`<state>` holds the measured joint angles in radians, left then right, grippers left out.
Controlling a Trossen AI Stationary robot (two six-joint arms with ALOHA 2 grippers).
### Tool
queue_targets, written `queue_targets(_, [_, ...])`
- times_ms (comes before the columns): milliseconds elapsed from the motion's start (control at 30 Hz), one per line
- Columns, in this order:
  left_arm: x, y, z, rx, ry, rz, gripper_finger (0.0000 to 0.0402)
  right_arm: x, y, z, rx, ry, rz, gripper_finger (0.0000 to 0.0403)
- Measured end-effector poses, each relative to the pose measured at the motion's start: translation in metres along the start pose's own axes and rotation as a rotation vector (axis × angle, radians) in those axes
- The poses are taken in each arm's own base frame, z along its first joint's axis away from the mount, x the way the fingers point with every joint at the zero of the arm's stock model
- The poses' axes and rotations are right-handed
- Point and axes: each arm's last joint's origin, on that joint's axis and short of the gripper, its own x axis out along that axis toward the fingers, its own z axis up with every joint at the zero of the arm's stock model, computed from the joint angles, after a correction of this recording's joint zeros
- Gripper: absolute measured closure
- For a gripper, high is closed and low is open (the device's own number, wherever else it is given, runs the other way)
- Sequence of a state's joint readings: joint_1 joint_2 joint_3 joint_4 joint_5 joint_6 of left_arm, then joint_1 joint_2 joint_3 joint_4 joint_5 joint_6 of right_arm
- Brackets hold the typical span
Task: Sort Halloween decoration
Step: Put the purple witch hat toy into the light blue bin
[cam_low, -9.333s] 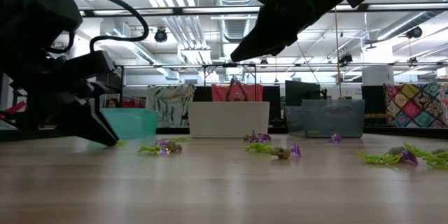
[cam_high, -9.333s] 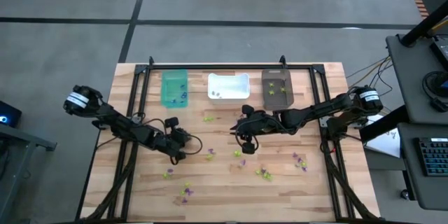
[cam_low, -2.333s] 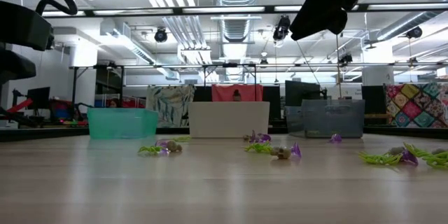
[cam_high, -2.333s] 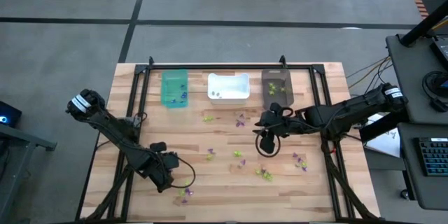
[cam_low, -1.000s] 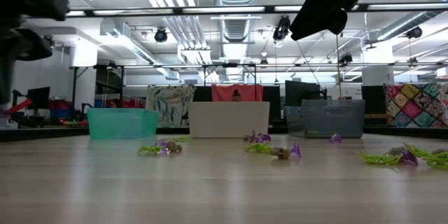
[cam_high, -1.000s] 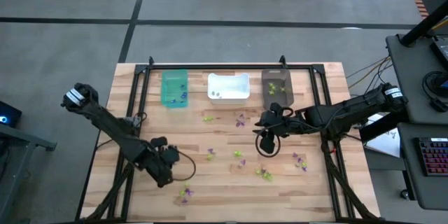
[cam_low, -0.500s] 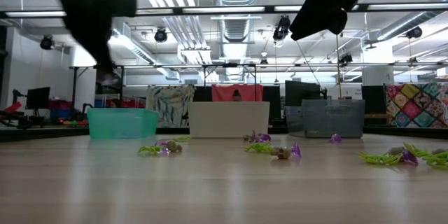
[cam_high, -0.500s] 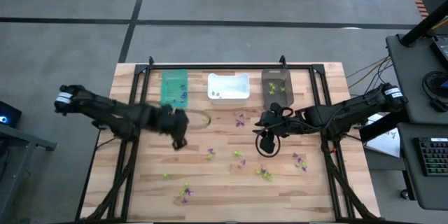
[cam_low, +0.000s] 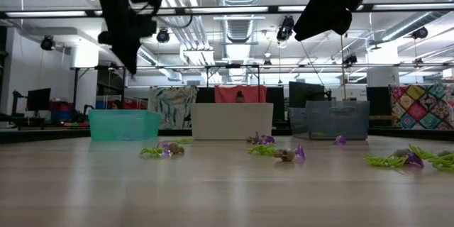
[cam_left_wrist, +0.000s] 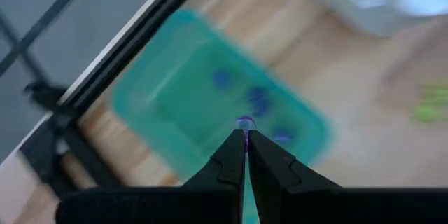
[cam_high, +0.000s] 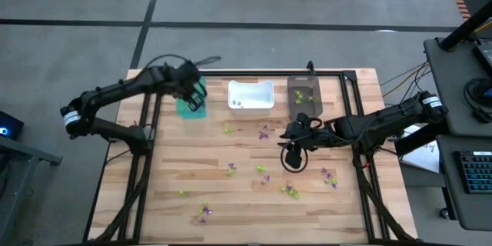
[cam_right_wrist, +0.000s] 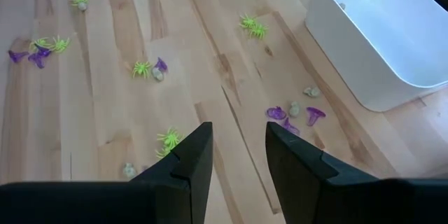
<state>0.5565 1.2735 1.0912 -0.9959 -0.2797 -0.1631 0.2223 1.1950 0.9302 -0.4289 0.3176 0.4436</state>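
1. While your left gripper hangs above the teal bin, its fingers are pressed together on a tiny purple trinket at the tips; several more purple pieces lie inside that bin.
2. Beside the teal bin, along the same edge of the table, stand the white bin and then the dark brown bin, three bins in all. You can see small pale pieces in the white one and lime-green ones in the brown one.
3. Your right gripper waits in the air well away from the teal bin, in front of the brown bin, with its fingers parted and nothing between them.
4. The loose decorations are scattered over the wood in front of the bins: a green and a purple cluster near the white bin, more in purple, lime-green and pale grey across the middle, a few at the near edge. They are too small for an exact count; you have roughly a dozen clusters left on the table.
5. Nothing blocks the teal bin's opening; only the black frame rail runs behind all three bins.
6. Compared with a second ago, your left arm has swung from the near-left part of the table, far from the teal bin, up over that bin. Your right arm has not shifted, and the scattered pieces lie as they did.
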Motion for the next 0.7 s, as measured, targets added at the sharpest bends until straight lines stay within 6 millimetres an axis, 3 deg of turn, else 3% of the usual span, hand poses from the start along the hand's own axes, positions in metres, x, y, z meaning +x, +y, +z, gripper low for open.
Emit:
queue_targets(133, [0.026, 0.030, 0.004, -0.067, 0.084, 0.066, 0.0401, 0.000, 0.000, 0.000, 0.001, 0.000, 0.000, 0.0280])
queue_targets(267, [0.049, 0.047, 0.009, -0.073, 0.135, 0.095, 0.0401, 0.000, 0.000, 0.000, 0.001, 0.001, 0.000, 0.0280])
queue_targets(467, [0.077, 0.047, 0.019, -0.021, 0.174, 0.094, 0.0401, 0.000, 0.000, 0.000, 0.002, 0.001, 0.000, 0.0280])
queue_targets(700, [0.104, 0.041, 0.016, 0.085, 0.271, 0.069, 0.0401, 0.000, 0.000, 0.000, 0.002, 0.001, -0.001, 0.0280])
